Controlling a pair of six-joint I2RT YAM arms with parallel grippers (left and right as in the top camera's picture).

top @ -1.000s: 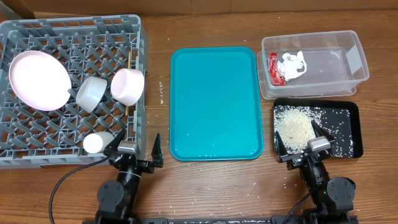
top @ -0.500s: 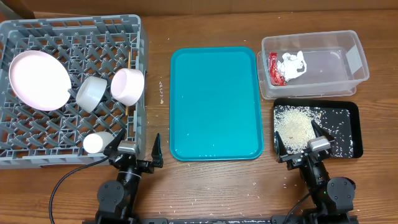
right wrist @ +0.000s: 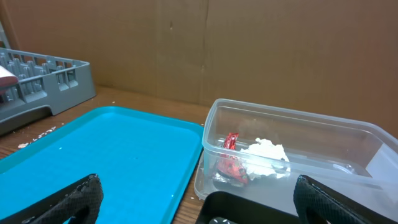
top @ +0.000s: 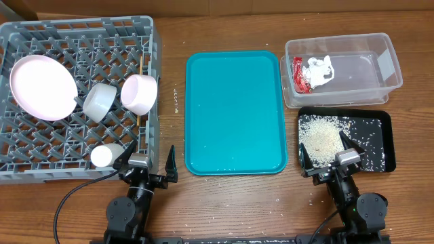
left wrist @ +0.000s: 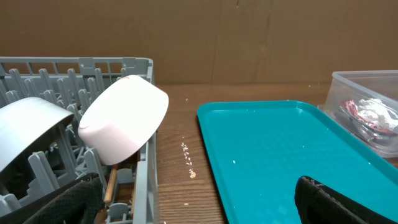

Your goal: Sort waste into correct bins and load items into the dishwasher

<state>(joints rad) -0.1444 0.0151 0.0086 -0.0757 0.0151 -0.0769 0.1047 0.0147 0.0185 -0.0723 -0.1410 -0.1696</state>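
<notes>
The grey dishwasher rack at the left holds a large white plate, two bowls, a small cup and a chopstick. In the clear bin at the right lie the red wrapper and white tissue. The black bin below it holds rice. My left gripper stands open by the rack's near right corner, nothing in it. My right gripper stands open over the black bin's near edge, also empty.
A bare teal tray lies in the middle between the rack and the bins. Loose rice grains dot the wood by the rack and along the near edge. The left wrist view shows a tilted bowl close ahead.
</notes>
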